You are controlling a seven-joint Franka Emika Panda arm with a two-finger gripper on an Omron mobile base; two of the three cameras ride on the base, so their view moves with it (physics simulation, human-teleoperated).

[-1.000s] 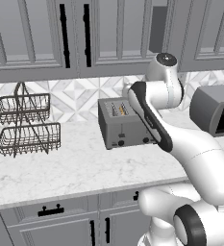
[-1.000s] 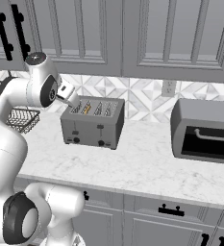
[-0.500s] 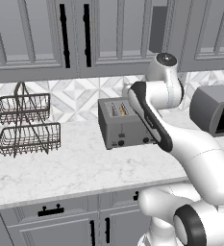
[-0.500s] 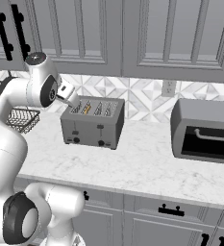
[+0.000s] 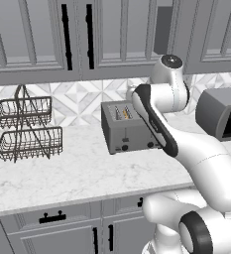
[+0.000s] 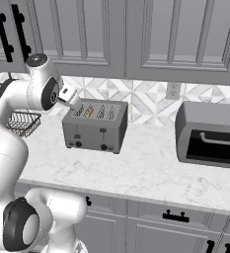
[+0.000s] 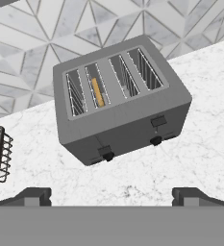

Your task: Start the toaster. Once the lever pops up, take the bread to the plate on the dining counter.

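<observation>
The grey four-slot toaster (image 7: 123,113) stands on the marble worktop against the tiled wall, also in the base views (image 5: 129,133) (image 6: 94,129). The bread (image 7: 98,91) sits down in the second slot from the left, with only its tan top edge showing (image 6: 89,111). Two black levers (image 7: 157,121) and round knobs are on the toaster's front. My gripper (image 7: 112,196) hangs open and empty above and in front of the toaster, apart from it. The plate and the dining counter are out of view.
A two-tier wire basket rack (image 5: 28,130) (image 6: 19,121) stands left of the toaster. A dark grey oven-like appliance (image 6: 210,134) (image 5: 220,113) sits to its right. Upper cabinets hang overhead. Bare worktop (image 6: 141,170) lies in front of the toaster.
</observation>
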